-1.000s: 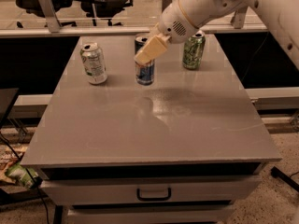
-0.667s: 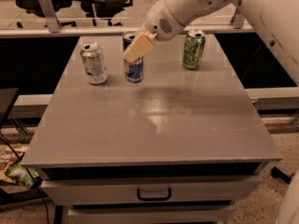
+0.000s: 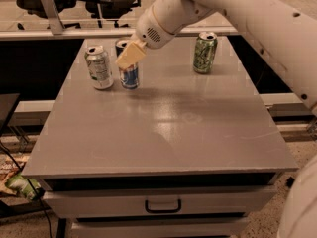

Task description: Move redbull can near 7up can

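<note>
Grasping the redbull can (image 3: 130,78), pincer (image 3: 129,57) over the table (image 3: 163,133), just beside the 7up can (image 3: 99,67)

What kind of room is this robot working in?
Probably an office or lab: rolling office chairs stand behind the grey drawer cabinet, and the gripper holds the redbull can beside the 7up can.

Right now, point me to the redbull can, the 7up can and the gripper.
redbull can (image 3: 130,78): camera view, lower blue body.
7up can (image 3: 99,68): camera view, middle of its side.
gripper (image 3: 128,57): camera view, between its fingertips, at the redbull can's upper half.
</note>
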You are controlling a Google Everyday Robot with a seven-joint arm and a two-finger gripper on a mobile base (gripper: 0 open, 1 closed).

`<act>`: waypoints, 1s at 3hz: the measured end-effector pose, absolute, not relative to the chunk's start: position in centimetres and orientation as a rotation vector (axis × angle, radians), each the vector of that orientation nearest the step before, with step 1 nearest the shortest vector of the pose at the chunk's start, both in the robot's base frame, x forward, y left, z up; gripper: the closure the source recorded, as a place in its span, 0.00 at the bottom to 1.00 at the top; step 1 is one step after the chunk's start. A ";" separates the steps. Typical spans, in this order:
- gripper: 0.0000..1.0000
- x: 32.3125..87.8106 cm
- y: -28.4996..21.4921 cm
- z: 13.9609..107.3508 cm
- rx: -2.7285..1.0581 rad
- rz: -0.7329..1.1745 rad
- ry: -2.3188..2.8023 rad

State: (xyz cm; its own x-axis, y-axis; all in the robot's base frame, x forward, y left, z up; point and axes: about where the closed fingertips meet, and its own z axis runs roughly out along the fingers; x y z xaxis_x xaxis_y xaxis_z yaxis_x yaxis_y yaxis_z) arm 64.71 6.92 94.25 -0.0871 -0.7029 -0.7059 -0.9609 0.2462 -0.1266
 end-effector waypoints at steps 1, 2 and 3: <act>0.84 65.9 7.9 93.0 -1.499 0.468 1.862; 0.61 66.3 8.7 92.3 -1.506 0.447 1.857; 0.30 66.3 9.4 91.6 -1.521 0.449 1.846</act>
